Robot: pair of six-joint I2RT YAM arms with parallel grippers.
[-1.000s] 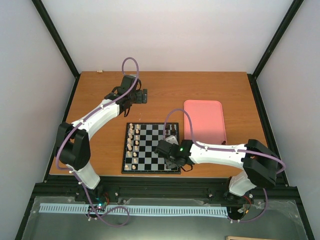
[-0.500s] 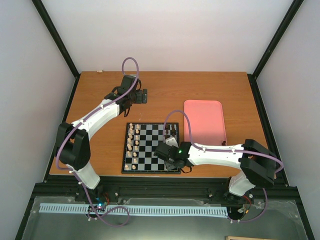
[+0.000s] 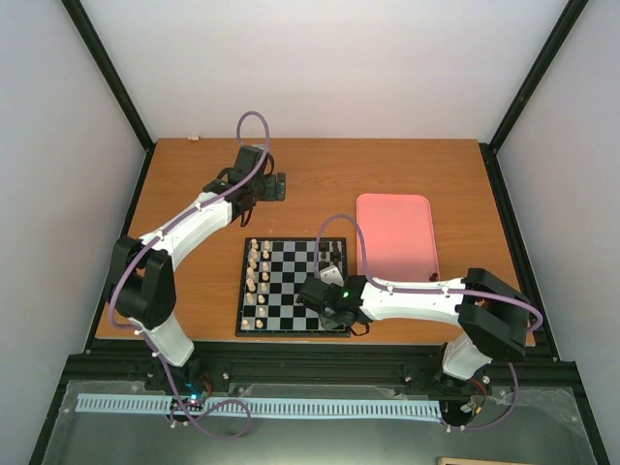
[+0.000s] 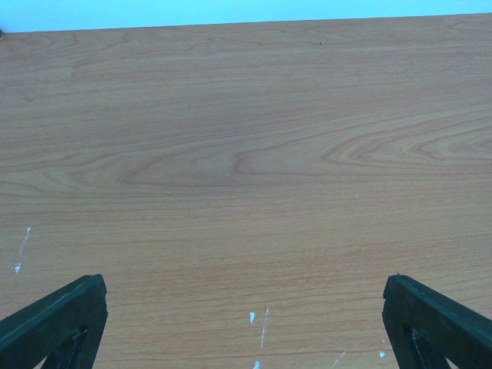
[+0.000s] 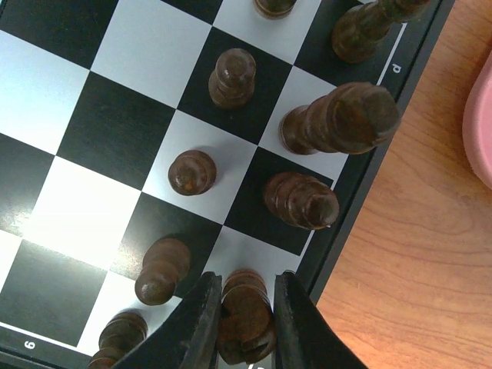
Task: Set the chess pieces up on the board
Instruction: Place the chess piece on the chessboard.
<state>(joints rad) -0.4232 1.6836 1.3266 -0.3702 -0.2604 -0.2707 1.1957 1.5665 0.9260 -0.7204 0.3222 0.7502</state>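
The board (image 3: 291, 334) lies on the table in front of both arms. My right gripper (image 5: 247, 280) hangs over the board's near right corner (image 3: 334, 312) and is shut on a dark chess piece (image 5: 246, 319), which stands on a light square in the edge row. Other dark chess pieces stand close by: one (image 5: 301, 200) on the adjoining dark square, a taller one (image 5: 338, 119) further along, and pawns (image 5: 191, 171) (image 5: 232, 77) one row inward. My left gripper (image 3: 274, 186) is open far from the board, over bare wood (image 4: 246, 330).
Cream pieces (image 3: 257, 276) fill the board's left columns. A pink tray (image 3: 395, 232) lies to the right of the board, its rim just showing in the right wrist view (image 5: 480, 131). A pawn (image 5: 161, 269) stands next to my right gripper's left finger.
The right arm's elbow and forearm have drifted slightly left. Its gripper stays shut at the board's near right corner. The left arm has not moved.
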